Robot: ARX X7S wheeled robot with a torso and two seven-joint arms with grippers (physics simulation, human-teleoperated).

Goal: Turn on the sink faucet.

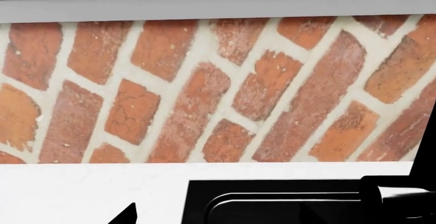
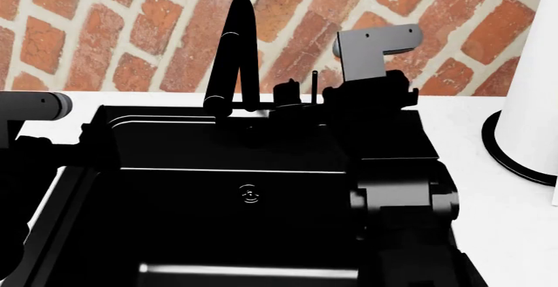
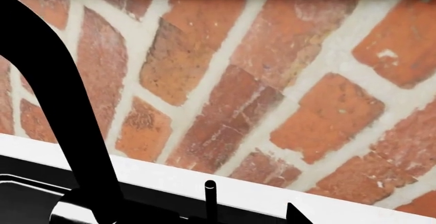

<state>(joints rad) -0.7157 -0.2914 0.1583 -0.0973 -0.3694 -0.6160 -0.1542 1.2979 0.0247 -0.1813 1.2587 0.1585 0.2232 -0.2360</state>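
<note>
Sink faucet point(image 2: 234, 45): matt black, smooth tube spout; thin lever point(image 2: 315, 85) in the same finish. Sink point(image 2: 218, 189): matt black basin, smooth walls, with a shiny metallic drain strainer point(image 2: 251, 194). Countertop point(image 2: 453, 114): white, smooth. Back wall point(image 2: 131, 32): rough red-orange brick with pale mortar joints. Bracket point(image 2: 370, 48) on right arm: grey, smooth, dull sheen. White cylinder point(image 2: 536, 71), far right: smooth, on a black base.

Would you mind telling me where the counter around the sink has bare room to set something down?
In the head view, bare white counter lies between the sink and the white cylinder's black base. A narrow strip runs along the brick wall behind the rim. Around the sink faucet it is crowded: the right arm reaches in beside the lever.
</note>
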